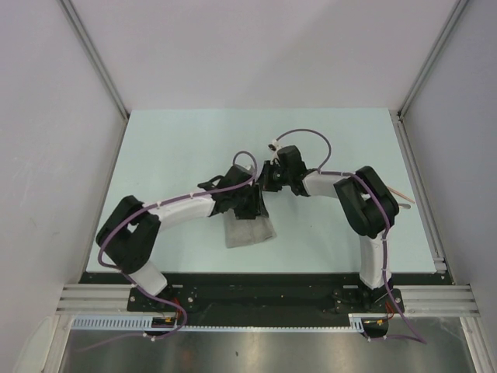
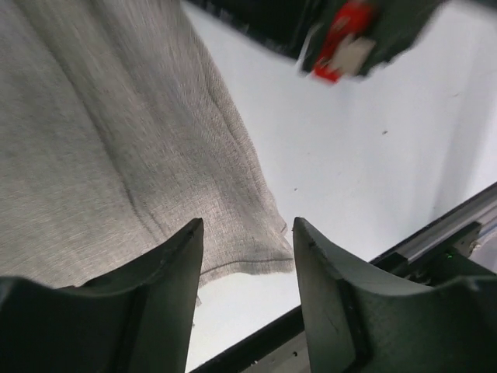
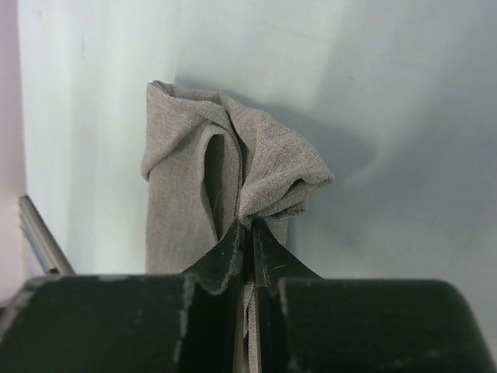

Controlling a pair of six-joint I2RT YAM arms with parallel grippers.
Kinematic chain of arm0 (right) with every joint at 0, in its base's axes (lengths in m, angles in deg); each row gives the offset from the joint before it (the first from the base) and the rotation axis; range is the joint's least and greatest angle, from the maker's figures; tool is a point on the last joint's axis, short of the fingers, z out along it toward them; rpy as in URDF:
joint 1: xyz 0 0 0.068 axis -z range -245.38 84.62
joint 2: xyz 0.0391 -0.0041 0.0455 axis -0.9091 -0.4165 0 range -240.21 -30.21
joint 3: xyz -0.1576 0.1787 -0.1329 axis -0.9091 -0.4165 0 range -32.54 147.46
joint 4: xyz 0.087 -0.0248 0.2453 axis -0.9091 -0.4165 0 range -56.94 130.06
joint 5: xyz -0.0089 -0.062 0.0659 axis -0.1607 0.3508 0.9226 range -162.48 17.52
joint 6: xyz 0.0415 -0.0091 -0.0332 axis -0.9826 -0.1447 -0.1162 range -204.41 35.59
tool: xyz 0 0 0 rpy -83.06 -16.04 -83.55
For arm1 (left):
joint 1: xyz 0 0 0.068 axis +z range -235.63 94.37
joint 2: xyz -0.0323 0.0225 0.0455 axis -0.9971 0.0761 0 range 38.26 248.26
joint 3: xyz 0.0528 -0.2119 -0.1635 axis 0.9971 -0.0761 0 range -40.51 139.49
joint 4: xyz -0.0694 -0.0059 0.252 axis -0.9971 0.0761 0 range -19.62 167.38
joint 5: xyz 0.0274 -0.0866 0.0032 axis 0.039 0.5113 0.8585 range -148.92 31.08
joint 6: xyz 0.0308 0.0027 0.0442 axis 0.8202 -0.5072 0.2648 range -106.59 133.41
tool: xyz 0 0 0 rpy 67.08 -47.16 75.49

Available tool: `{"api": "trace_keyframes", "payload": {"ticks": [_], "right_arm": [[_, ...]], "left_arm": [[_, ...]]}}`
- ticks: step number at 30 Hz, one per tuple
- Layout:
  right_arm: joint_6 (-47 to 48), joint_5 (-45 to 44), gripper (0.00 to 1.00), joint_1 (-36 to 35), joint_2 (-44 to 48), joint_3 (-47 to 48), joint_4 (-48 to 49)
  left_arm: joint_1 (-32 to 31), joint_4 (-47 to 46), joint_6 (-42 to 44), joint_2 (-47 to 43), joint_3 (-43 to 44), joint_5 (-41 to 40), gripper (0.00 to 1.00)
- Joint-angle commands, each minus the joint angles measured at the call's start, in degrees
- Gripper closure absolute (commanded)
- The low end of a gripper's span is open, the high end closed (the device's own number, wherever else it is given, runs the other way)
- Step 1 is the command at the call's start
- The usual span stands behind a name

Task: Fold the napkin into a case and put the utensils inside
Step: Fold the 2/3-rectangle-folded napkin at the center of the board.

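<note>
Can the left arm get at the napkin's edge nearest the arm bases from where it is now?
Probably yes. The left end effector is open right at that edge of the napkin, with only bare table beside it. The right end effector is pinching a bunched part farther off and does not look to be in the way.

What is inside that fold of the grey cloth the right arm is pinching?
The napkin, pinched by the right gripper, bulges into an open loop. Only a dark hollow shows inside, with nothing visible in it. The deeper layers are covered by fabric.
</note>
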Motion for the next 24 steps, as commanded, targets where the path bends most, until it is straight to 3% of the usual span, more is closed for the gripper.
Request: {"api": "trace_keyframes", "payload": {"ticks": [1, 3, 4, 7, 10, 15, 24], "right_arm": [[5.3, -3.9, 1.00, -1.4, 2.4, 3.0, -4.3], [5.8, -4.4, 1.00, -1.5, 2.6, 3.4, -4.9], [6.0, -4.5, 1.00, -1.6, 2.6, 3.6, -5.5], [6.8, -4.9, 1.00, -2.4, 1.8, 5.5, -7.6], [8.2, -6.4, 1.00, -3.7, 1.6, 7.2, -9.4], [11.9, -10.9, 1.00, -6.4, 1.3, 10.9, -15.6], [16.2, -19.2, 1.00, -12.6, -0.6, 16.7, -22.9]], "left_arm": [[5.0, 0.0, 3.8, -9.2, 0.6, 0.5, 0.44], [7.6, 0.5, 3.9, -11.0, -0.9, -0.2, 0.46], [10.6, 0.7, 4.0, -11.8, -1.6, -0.3, 0.54], [16.3, 0.0, 3.7, -11.0, -5.5, -0.3, 0.65], [18.7, -2.5, 3.1, -9.1, -7.1, -1.5, 0.78], [19.0, -8.6, 1.0, -5.8, -11.1, -2.4, 0.85], [19.0, -12.7, -0.2, -1.6, -12.2, -0.2, 0.88]]}}
